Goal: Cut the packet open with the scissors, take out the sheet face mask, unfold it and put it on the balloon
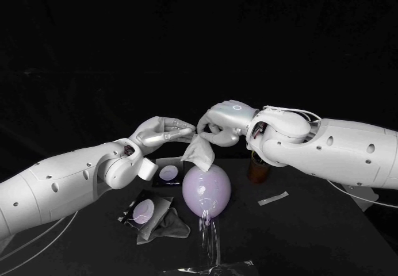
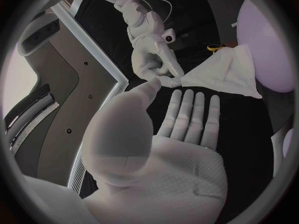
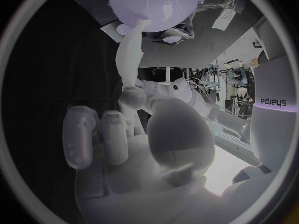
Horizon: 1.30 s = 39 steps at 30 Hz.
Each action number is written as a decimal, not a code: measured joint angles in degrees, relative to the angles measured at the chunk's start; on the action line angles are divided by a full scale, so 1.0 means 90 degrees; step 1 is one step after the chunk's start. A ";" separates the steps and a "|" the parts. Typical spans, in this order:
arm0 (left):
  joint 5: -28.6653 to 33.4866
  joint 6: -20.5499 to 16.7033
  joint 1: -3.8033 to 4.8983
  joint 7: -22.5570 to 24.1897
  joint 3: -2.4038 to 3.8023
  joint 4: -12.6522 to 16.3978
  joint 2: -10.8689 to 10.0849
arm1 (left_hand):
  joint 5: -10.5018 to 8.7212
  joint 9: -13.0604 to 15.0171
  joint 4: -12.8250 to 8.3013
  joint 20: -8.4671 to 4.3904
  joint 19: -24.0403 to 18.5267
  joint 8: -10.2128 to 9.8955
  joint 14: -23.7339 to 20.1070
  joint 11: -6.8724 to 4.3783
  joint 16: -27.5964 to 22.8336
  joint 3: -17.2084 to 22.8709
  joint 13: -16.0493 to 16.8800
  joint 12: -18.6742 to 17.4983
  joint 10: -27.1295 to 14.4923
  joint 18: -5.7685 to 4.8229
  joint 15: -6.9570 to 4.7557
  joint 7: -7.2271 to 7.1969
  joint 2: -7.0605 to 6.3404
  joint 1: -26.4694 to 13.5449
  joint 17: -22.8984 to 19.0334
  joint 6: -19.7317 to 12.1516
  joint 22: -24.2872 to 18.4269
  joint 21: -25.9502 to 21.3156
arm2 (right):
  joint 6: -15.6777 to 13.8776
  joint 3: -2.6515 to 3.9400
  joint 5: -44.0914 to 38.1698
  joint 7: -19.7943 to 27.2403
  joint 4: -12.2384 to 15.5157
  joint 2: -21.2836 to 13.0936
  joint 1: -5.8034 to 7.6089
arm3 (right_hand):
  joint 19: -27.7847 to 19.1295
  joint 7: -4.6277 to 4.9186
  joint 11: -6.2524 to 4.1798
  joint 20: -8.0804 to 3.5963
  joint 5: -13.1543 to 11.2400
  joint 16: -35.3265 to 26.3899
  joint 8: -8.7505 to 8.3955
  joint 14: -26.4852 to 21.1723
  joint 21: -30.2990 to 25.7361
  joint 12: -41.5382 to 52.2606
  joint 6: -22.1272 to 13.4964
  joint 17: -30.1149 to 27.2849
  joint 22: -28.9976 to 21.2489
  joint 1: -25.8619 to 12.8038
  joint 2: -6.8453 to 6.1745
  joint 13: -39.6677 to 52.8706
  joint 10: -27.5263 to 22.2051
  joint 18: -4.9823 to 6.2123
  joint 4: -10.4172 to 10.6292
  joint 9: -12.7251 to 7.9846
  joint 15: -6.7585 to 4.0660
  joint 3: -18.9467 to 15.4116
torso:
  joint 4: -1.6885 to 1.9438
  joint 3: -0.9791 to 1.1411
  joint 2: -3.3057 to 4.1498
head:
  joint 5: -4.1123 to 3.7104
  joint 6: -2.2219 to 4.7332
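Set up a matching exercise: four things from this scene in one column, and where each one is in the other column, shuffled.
Things:
1. sheet mask
2. balloon
3. crumpled packet
4. cut-off strip

Places:
A. flat on the table, on the robot's right side
B. hanging from the right hand
C. on the table, on the robot's left side
D. standing mid-table

Pairs: 1-B, 2-D, 3-C, 4-A

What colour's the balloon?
The balloon is pale lilac, clearest in the head view.
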 measured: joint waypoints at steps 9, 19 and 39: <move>-0.0183 -0.0083 0.0011 -0.0156 -0.0002 -0.0090 0.0077 | 0.0000 -0.0007 -0.0026 0.0000 0.0136 -0.0123 0.0083 0.0044 -0.0221 -0.0163 0.0000 -0.0180 -0.0045 -0.0001 0.0011 -0.0002 0.0064 0.0217 0.0009 -0.0041 -0.0110 -0.0110 | -0.0083 0.0000 -0.0158 -0.0039 0.0065 0.0000 0.0003 | -0.0001 -0.0001 0.0000 0.0001 -0.0012 -0.0002 0.0000 0.0000 -0.0001 0.0000 -0.0001 -0.0004 0.0003 -0.0009 -0.0009 -0.0002 0.0000 0.0000 0.0002 0.0000 0.0000 0.0001 | -0.0001 0.0004 0.0002 | 0.0008 0.0013; -0.0704 -0.0333 0.0015 -0.0409 -0.0003 -0.0088 0.0121 | 0.0000 0.0037 -0.0032 -0.0015 0.0537 -0.0154 0.0596 0.0009 -0.0288 -0.0452 0.0018 -0.0241 0.0176 0.0109 -0.0091 0.0030 0.0080 0.0406 0.0080 0.0139 -0.0185 -0.0111 | -0.0168 0.0000 -0.0236 -0.0054 0.0115 0.0000 0.0004 | -0.0010 -0.0009 0.0001 0.0010 0.0019 -0.0016 0.0003 -0.0001 -0.0001 0.0000 -0.0006 -0.0002 0.0005 -0.0058 -0.0058 -0.0006 -0.0001 0.0000 0.0019 0.0000 0.0000 0.0018 | -0.0001 0.0000 0.0002 | -0.0001 0.0005; -0.0927 -0.0494 0.0016 -0.0601 -0.0003 0.0002 0.0086 | 0.0000 0.0155 0.0256 -0.0024 0.1001 0.0001 0.1250 -0.0311 -0.0322 -0.0279 0.0034 -0.0073 0.1014 0.0355 -0.0365 -0.0104 0.0585 0.0669 0.0209 0.0884 -0.0277 -0.0110 | -0.0179 0.0000 -0.0303 -0.0074 -0.0017 0.0095 0.0005 | -0.0012 0.0001 0.0002 0.0011 0.0016 0.0003 0.0004 0.0014 0.0024 -0.0001 0.0026 0.0000 0.0001 -0.0054 -0.0054 0.0010 -0.0001 0.0000 0.0020 0.0000 -0.0014 0.0017 | 0.0000 -0.0002 0.0002 | -0.0005 -0.0006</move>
